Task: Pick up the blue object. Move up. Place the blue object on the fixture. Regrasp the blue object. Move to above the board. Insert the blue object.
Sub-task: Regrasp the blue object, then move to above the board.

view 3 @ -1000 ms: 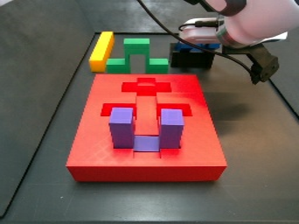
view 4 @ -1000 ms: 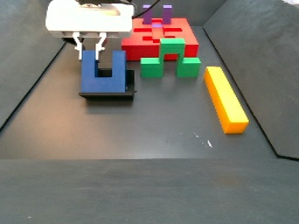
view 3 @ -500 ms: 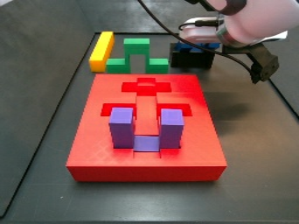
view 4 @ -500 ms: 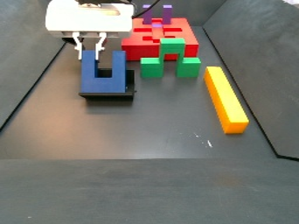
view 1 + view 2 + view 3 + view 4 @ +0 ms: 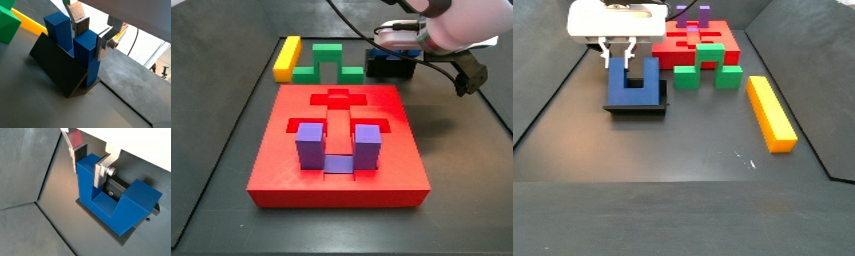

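Right now we are seeing the blue object (image 5: 631, 83) sitting on the fixture (image 5: 637, 104), a dark blue U-shaped block with two square prongs pointing up and a flat bridge joining them at the base. In a wrist view the block (image 5: 113, 203) is showing smooth, matte faces and sharp corners, and it is resting in the black fixture (image 5: 155, 210). In a wrist view the two prongs (image 5: 77, 41) are standing upright against the sloped black face of the fixture (image 5: 57, 65).

Our gripper (image 5: 90, 159) is straddling one prong: one silver finger (image 5: 101, 174) is lying flat against that prong's inner side, the other finger (image 5: 72, 148) is pressing against its outer side, so the jaws are closed around the prong, gripping it. In a side view the gripper (image 5: 616, 50) is hanging directly over the block, at the far left of the bench (image 5: 673, 180).

The red board (image 5: 339, 150) is lying well apart from the block, carrying a purple U-shaped block (image 5: 337, 146). A green arch block (image 5: 335, 62) and a yellow bar (image 5: 287, 57) are lying behind it.
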You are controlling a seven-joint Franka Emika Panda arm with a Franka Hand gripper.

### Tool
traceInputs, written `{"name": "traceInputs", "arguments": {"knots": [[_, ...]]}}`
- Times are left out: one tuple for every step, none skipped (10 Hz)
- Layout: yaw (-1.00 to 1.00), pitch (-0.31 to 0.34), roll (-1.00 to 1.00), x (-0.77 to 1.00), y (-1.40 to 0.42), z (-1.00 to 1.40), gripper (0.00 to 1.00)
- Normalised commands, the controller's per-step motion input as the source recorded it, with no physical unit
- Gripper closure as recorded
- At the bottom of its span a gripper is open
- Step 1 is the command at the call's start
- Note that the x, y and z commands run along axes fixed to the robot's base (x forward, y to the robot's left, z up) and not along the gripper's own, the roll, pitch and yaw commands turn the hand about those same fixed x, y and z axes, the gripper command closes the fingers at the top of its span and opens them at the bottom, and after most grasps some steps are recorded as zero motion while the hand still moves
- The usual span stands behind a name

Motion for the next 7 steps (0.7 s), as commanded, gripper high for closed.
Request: {"name": "traceInputs", "arguments": {"knots": [[0.0,0.0,0.0,0.0,0.0,0.0,1.0],[0.0,0.0,0.0,0.0,0.0,0.0,1.0],[0.0,0.0,0.0,0.0,0.0,0.0,1.0],[0.0,0.0,0.0,0.0,0.0,0.0,1.0],[0.0,0.0,0.0,0.0,0.0,0.0,1.0],[0.0,0.0,0.0,0.0,0.0,1.4,1.0],[-0.07,-0.018,-0.04,0.0,-0.02,1.4,1.0]]}}
